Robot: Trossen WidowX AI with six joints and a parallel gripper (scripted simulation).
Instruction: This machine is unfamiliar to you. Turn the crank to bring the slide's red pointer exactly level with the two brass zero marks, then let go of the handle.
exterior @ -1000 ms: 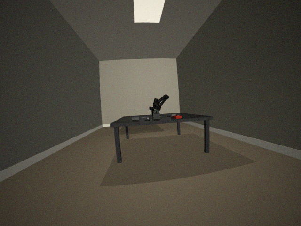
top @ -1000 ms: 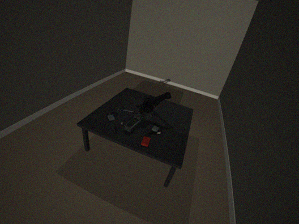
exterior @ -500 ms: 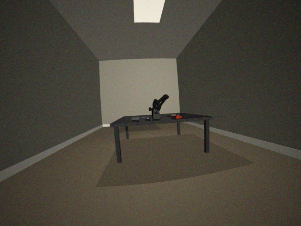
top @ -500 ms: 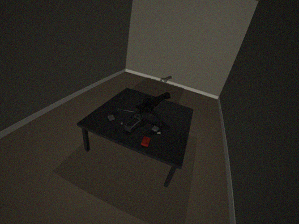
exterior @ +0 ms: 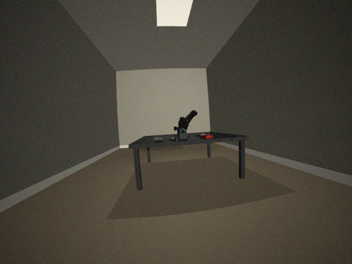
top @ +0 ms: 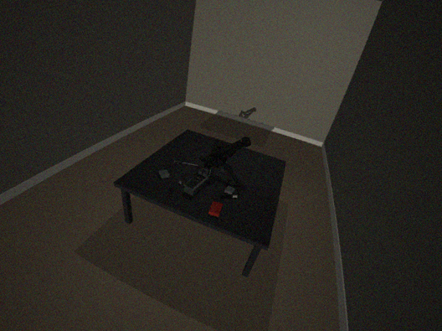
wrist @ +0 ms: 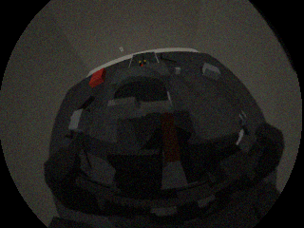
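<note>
The machine (top: pixel 194 187) (exterior: pixel 182 135) is a dark grey box standing on the dark table. Its orange-brown crank handle (wrist: pixel 171 142) is upright in the wrist view. My gripper (wrist: pixel 165 127) is shut on this handle, with dark fingers at its two sides. The small red pointer (wrist: pixel 142 65) shows at the far end of the machine, close to the two brass zero marks (wrist: pixel 140 62) (wrist: pixel 145 61). It looks slightly on the near side of them, but it is too small and dark to tell exactly. The crank arm is mostly hidden in shadow and by the fingers.
A red block (top: pixel 215 208) (exterior: pixel 207 137) (wrist: pixel 97 77) lies near the table's edge. A grey block (top: pixel 163 174) (exterior: pixel 158 138) (wrist: pixel 211 70) lies on one side of the machine, and another grey block (top: pixel 229 190) (wrist: pixel 76 120) on the other. A thin light rod (top: pixel 186 163) lies farther back.
</note>
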